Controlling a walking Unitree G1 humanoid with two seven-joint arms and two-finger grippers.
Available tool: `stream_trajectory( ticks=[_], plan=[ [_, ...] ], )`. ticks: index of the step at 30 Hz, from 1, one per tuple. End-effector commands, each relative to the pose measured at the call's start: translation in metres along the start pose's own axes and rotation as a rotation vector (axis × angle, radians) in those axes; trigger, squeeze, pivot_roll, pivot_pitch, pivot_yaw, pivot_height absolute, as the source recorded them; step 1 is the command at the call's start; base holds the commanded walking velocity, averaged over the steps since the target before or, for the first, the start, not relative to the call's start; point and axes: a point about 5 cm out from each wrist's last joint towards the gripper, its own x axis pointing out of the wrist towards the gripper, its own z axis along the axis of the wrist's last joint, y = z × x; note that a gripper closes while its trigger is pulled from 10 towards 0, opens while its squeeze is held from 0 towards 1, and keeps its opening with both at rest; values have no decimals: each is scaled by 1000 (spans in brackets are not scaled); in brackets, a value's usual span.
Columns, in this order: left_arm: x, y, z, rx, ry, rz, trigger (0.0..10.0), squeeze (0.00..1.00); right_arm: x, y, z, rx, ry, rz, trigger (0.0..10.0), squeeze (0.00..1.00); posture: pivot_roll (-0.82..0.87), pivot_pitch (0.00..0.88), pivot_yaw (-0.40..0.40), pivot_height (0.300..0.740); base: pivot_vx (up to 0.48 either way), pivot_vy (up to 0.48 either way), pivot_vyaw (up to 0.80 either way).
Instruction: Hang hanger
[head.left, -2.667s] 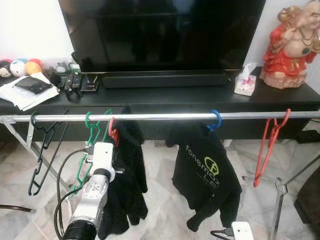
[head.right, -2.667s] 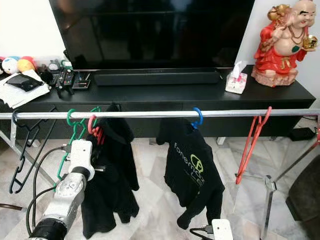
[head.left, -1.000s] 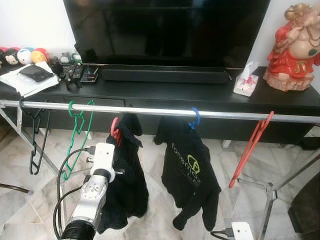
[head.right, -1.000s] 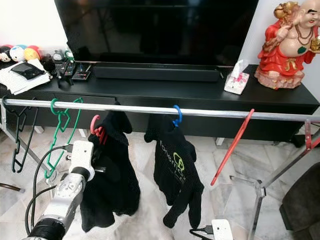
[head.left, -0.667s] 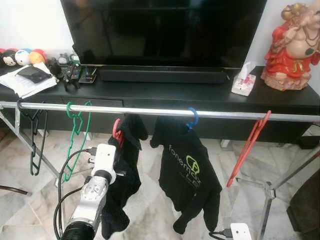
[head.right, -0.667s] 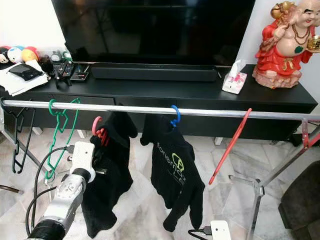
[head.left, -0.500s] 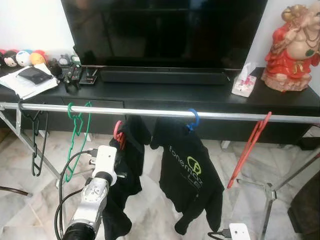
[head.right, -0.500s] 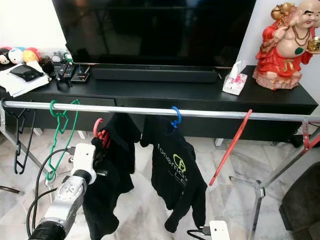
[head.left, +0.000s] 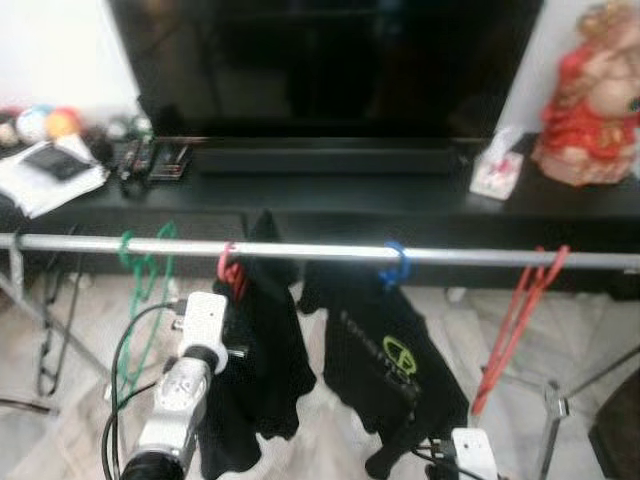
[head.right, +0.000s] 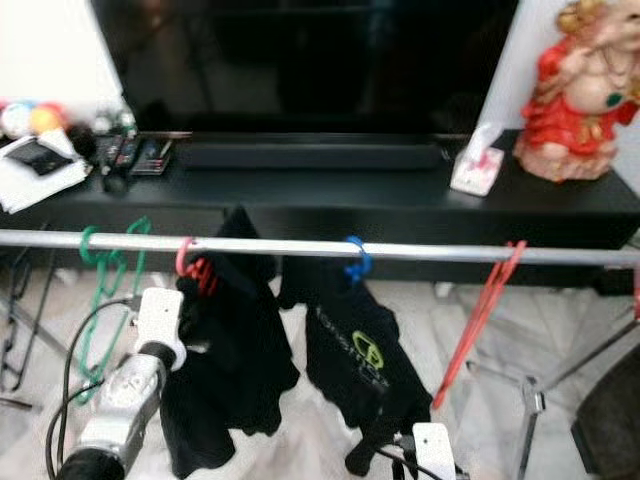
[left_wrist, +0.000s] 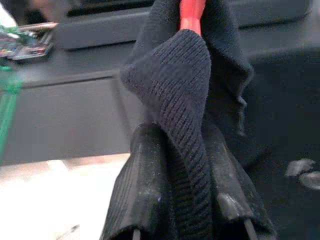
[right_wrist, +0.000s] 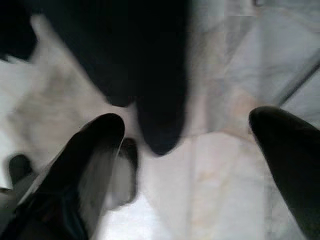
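Left eye view: a silver rail crosses before a black surface. The black sweater hangs by its red hanger on the rail. Left tool is clenched on the sweater's fabric; right tool is spread wide above the floor.

The left gripper jaws pinch a black knit garment hanging from a red hanger.
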Motion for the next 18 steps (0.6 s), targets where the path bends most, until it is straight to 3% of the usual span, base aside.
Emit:
stream_trajectory(
  ticks=[1,8,10,18],
  plan=[
    [-1,10,16,8,-92,6,10000,0,1,5,6,12,-15,10,10000,0,-131,0,6,740,0,0,0],
    [-9,12,17,-2,-108,-12,10000,0,1,7,6,11,-14,15,10000,0,-129,0,6,740,0,0,0],
    [-10,14,14,9,-79,-17,10000,0,0,13,1,5,0,25,10000,0,-127,0,6,740,0,0,0],
    [1,10,18,-4,-62,-8,10000,0,0,28,-1,1,6,39,10000,0,-131,0,7,740,0,0,0]
  ],
)
